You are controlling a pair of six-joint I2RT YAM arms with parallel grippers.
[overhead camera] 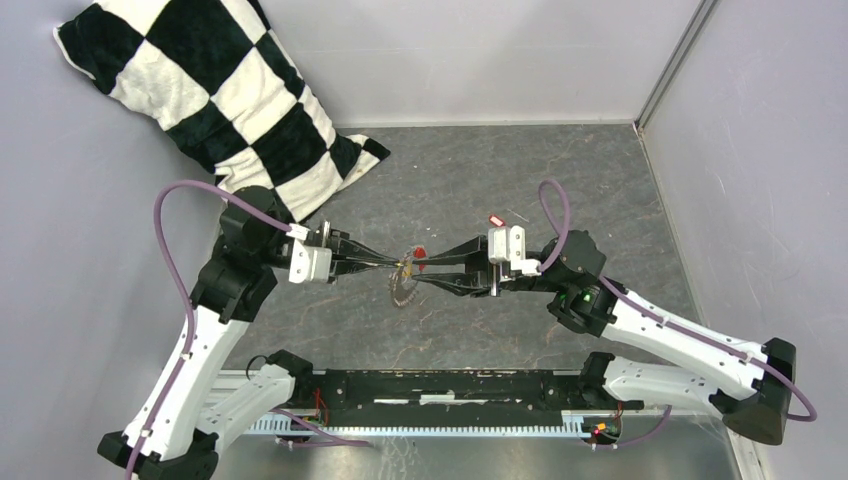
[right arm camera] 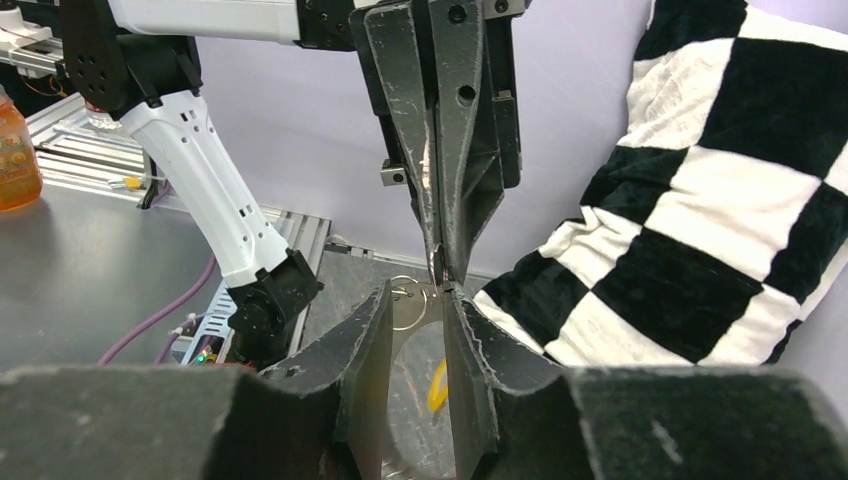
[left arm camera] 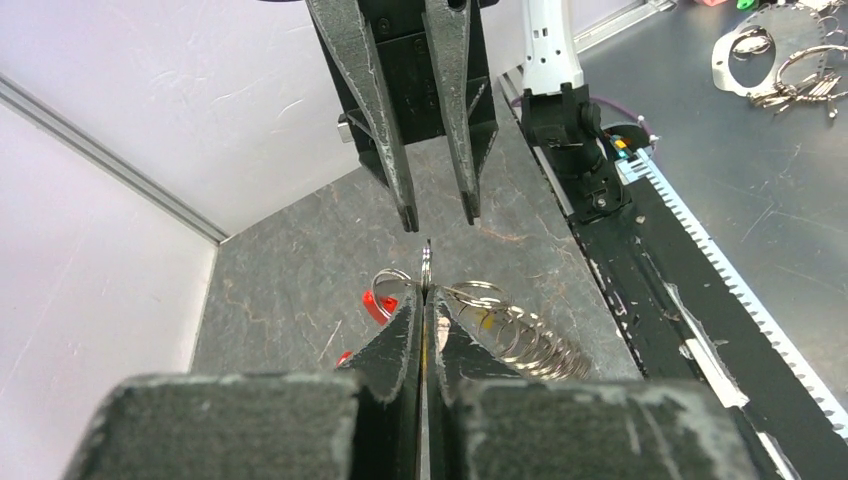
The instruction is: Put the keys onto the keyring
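My left gripper [overhead camera: 398, 263] and right gripper [overhead camera: 420, 266] meet tip to tip at mid-table. The left gripper [left arm camera: 426, 292] is shut on a thin loop of the keyring [left arm camera: 427, 258], seen edge-on. The grey coil [left arm camera: 530, 342] of the keyring hangs beside the left fingers, with a red arc [left arm camera: 374, 305] on the other side. The keyring also shows from above [overhead camera: 403, 286]. A yellow key [right arm camera: 437, 385] hangs low between the fingers of my open right gripper [right arm camera: 417, 294], which faces the left gripper [right arm camera: 440, 268]. A red key [overhead camera: 495, 221] lies on the table behind the right gripper.
A black-and-white checked cushion [overhead camera: 215, 90] leans in the back left corner. Grey walls close the table on the left, back and right. A black rail [overhead camera: 430, 385] runs along the near edge. More metal rings [left arm camera: 785, 60] and an orange bottle [right arm camera: 15, 150] sit outside the enclosure.
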